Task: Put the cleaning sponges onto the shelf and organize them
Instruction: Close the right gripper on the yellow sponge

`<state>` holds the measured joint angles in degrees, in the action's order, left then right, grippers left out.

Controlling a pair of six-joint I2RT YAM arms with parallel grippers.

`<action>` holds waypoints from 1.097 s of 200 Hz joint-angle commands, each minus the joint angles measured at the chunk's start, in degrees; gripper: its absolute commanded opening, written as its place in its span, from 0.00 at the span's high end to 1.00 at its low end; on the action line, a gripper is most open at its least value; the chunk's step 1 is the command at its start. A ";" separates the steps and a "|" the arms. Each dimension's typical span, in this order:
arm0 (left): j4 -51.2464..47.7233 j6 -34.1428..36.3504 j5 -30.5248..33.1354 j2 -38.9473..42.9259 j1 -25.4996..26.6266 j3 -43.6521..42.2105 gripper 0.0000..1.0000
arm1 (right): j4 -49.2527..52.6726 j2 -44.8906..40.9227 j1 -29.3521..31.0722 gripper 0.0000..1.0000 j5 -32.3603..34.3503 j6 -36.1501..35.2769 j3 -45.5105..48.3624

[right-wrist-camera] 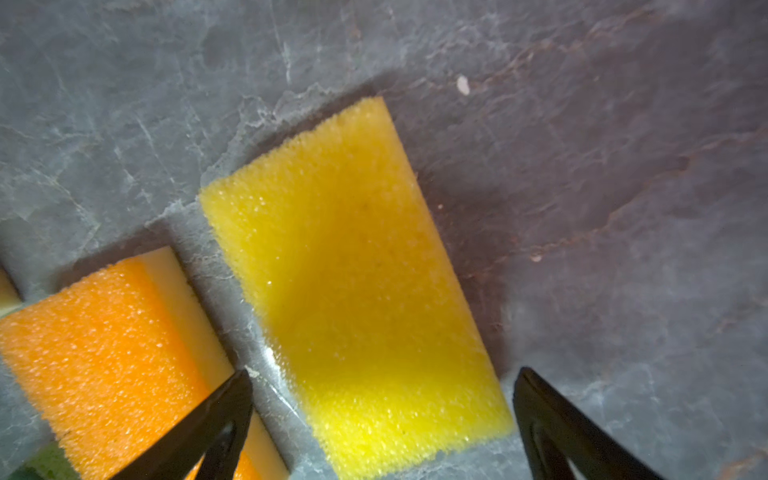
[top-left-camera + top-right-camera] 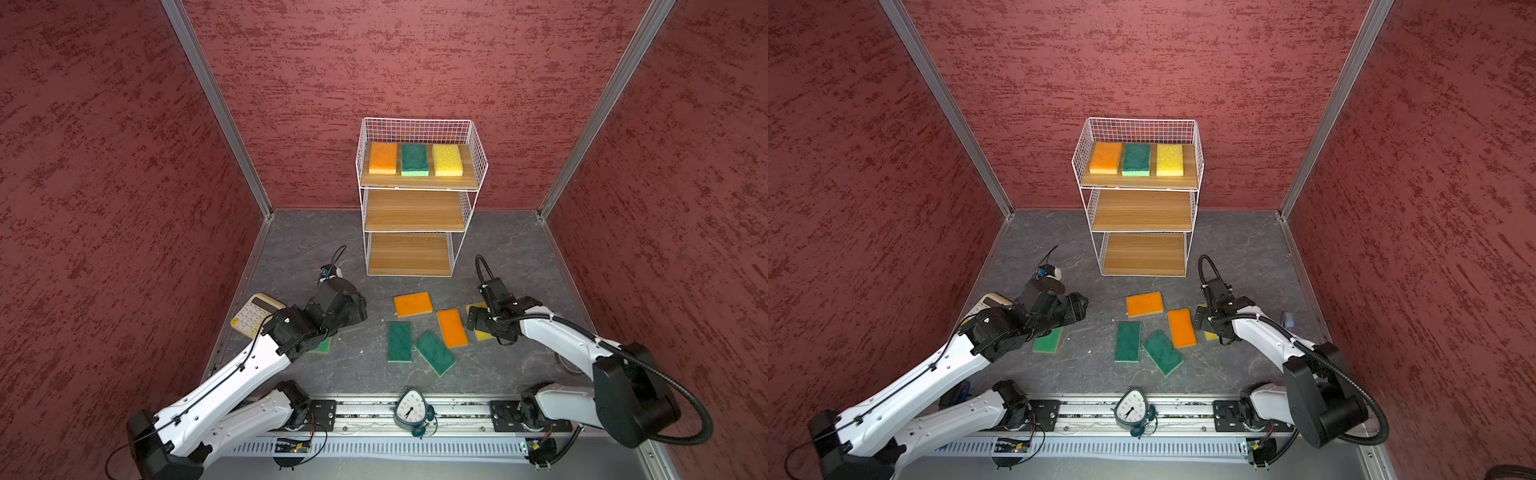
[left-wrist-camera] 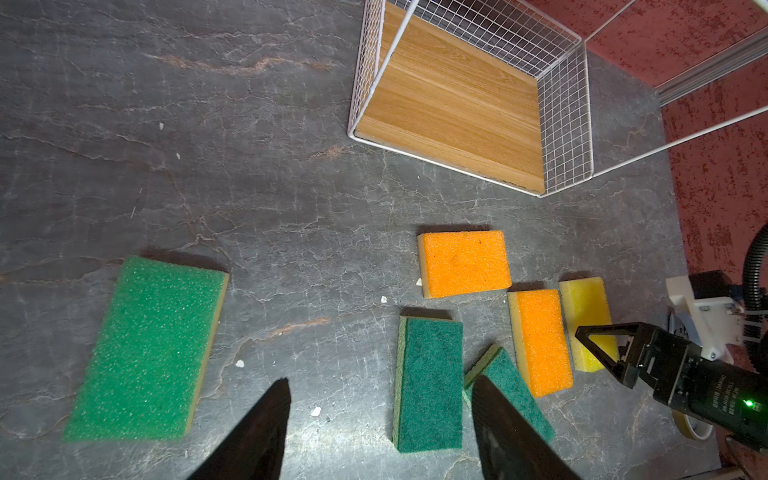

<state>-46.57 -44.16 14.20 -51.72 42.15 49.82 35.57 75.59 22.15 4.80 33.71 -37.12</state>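
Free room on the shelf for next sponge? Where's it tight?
Middle board and bottom board are bare. Top board is nearly full: three sponges side by side. Table is bare either side of the shelf; crowded in the loose sponge cluster before it.

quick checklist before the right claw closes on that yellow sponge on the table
1. Right claw open: ok.
2. Yellow sponge between its jaws, lying flat: ok.
3. Orange sponge beside it clear of the fingers: cannot tell; one finger overlaps its edge in the wrist view.
4. Shelf middle board bare: ok.
5. Left claw open, empty, away from the right one: ok.
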 commanded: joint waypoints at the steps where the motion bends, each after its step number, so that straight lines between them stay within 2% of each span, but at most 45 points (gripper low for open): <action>1: 0.14 -1.37 0.81 0.91 0.92 -0.73 0.30 | -1.39 1.54 0.95 0.01 -0.68 -0.80 -0.05; 30: -0.34 -2.39 1.77 1.35 1.88 -1.04 0.30 | -1.23 1.71 1.18 0.01 0.12 -1.17 -0.25; 55: -0.59 -2.88 2.16 1.55 2.42 -0.88 0.30 | -2.16 2.63 2.11 0.01 -1.75 -0.59 -0.67; 74: -0.67 -2.83 2.33 1.62 2.66 -0.53 0.30 | -2.94 4.11 5.17 0.02 -2.78 1.49 -0.91; 99: -1.12 -2.78 2.59 1.56 2.76 -0.43 0.30 | -2.15 6.33 9.18 0.02 -1.03 4.79 -1.72; 167: -1.48 -2.60 2.92 1.65 2.64 -0.94 0.30 | -0.31 7.38 9.14 0.02 5.98 5.75 -4.23; 219: -0.92 -2.10 2.75 1.26 2.30 -0.95 0.30 | -0.62 6.65 7.84 0.06 8.03 5.56 -3.31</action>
<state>-47.59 -46.68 16.25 -50.61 44.69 49.06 34.35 82.65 30.63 9.72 38.61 -40.03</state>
